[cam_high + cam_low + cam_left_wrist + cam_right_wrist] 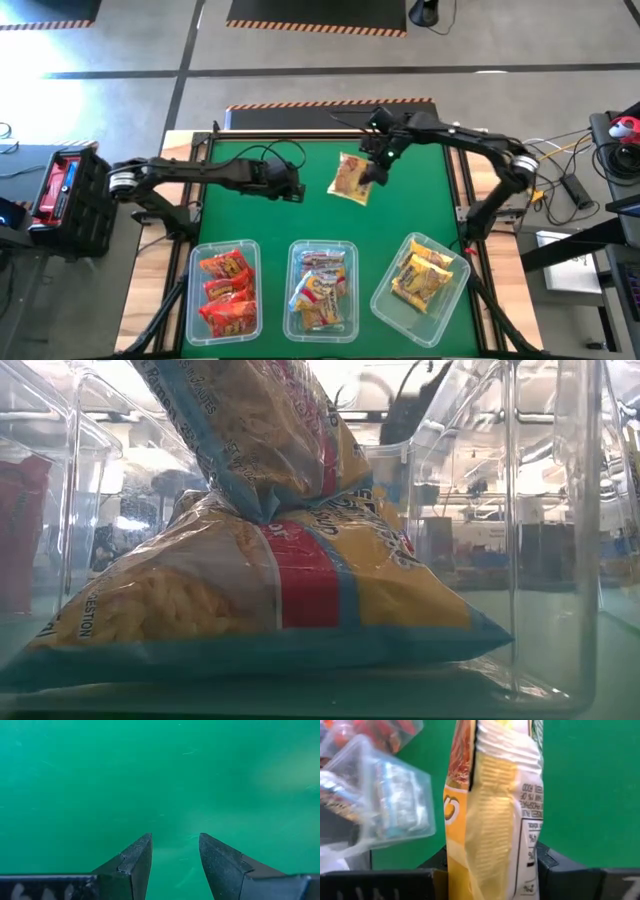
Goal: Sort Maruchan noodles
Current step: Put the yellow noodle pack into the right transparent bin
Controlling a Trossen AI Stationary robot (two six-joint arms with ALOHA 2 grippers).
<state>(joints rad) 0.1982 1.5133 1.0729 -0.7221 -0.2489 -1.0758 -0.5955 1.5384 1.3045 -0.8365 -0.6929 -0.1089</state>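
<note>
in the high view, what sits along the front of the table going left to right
tub of red packets → tub of blue, red and yellow packets → tub of yellow packets, which sits turned at an angle

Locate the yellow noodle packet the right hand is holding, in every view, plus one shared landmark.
High view: yellow packet above the green table's middle, in the right hand.
Low view: not visible; tub contents fill the frame.
Left wrist view: not in it.
Right wrist view: packet upright at centre, clamped between the fingers.
Landmark: the middle clear tub, also at.
</note>
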